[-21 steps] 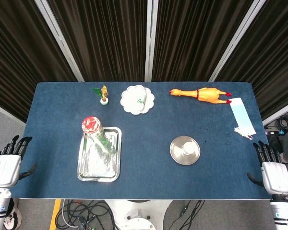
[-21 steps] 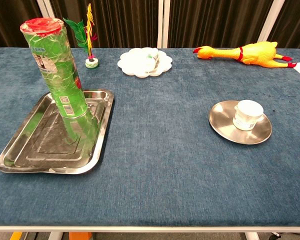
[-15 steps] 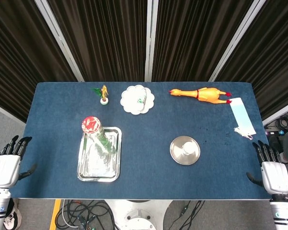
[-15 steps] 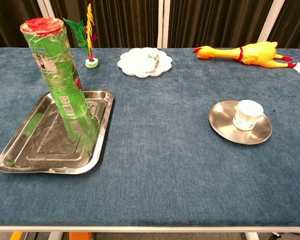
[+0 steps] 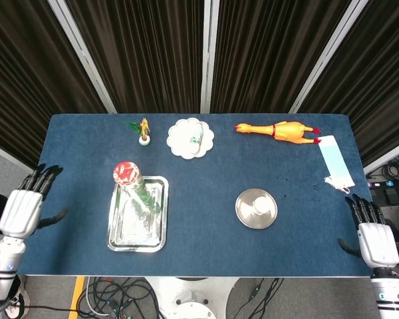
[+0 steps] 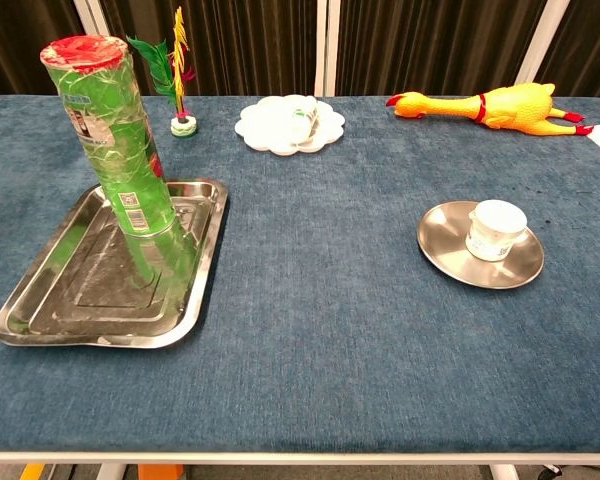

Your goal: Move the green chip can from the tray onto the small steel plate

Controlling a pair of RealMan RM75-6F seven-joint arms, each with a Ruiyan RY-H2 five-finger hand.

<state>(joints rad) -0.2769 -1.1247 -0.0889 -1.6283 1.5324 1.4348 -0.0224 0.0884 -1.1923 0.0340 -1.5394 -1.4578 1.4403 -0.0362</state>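
The green chip can (image 6: pixel 115 140) with a red lid (image 5: pixel 126 172) stands upright at the far end of the steel tray (image 6: pixel 70 305). The small steel plate (image 6: pixel 445 255) lies right of centre and carries a small white cup (image 6: pixel 495 229). My left hand (image 5: pixel 25 207) hovers at the table's left edge, fingers spread and empty, well left of the tray (image 5: pixel 153 232). At the front right corner, off the table, my right hand (image 5: pixel 372 238) is open and empty. Neither hand shows in the chest view.
A white scalloped plate (image 6: pixel 290 122) with a small item sits at the back centre, beside a feather shuttlecock (image 6: pixel 180 90). A yellow rubber chicken (image 6: pixel 490 105) lies at the back right. A blue face mask (image 5: pixel 334 161) rests near the right edge.
My left hand has risen and moved forward toward the table's left edge. My right hand has stayed almost still. The can and plate have not moved.
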